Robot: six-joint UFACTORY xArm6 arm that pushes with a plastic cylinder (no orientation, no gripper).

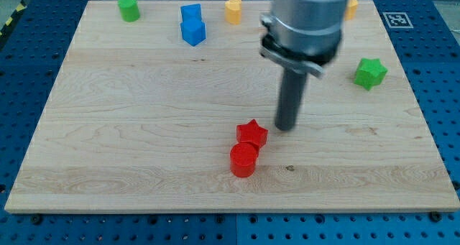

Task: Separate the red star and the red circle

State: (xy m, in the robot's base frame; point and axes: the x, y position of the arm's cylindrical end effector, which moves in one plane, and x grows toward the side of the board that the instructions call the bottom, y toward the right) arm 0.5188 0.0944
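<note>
- The red star block point(251, 133) and red round block point(244, 159) touch near the pale wooden surface's point(129, 151) lower middle, star above.
- No pincer exists; my tip point(285, 127) rests just right of the star, holding nothing, apparently placed to push it away.

Green block point(129, 8), two touching blue blocks point(192, 25), two yellow blocks point(233, 11), green star point(369, 73), wooden board point(129, 130).

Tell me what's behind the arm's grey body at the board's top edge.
A yellow block pokes out on the view's right of the arm's grey body; its shape is mostly covered. My tip sits just right of the red star.
</note>
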